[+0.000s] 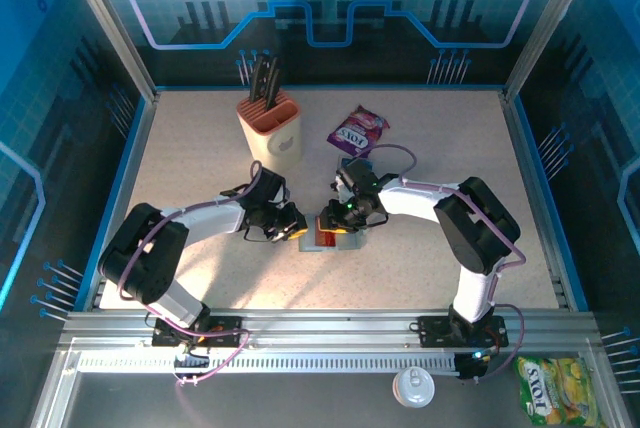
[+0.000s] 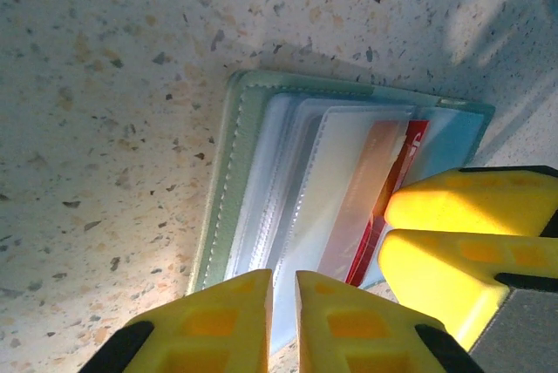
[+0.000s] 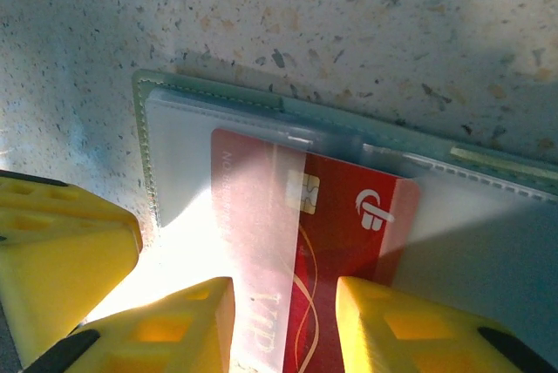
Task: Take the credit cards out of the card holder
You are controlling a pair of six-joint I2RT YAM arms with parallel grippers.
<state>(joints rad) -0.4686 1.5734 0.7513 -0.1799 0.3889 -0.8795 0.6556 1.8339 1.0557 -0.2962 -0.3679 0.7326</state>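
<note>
Although nearly closed, leaving just a narrow slit: left yellow fingers [image 2: 218,325] at the near edge of the flat grey-green bifold card holder [image 2: 228,159], with the edge of a clear plastic sleeve [image 2: 292,172] running into that slit (gripped or only touched, cannot tell). Lying open on the speckled beige counter [image 2: 105,85], midway between both arms. Sticking partly out of its sleeve, a red plastic credit card [image 3: 349,247] with a gold chip. At right, right yellow fingers [image 3: 179,325] partly open, set over that card's free end (contact unclear).
</note>
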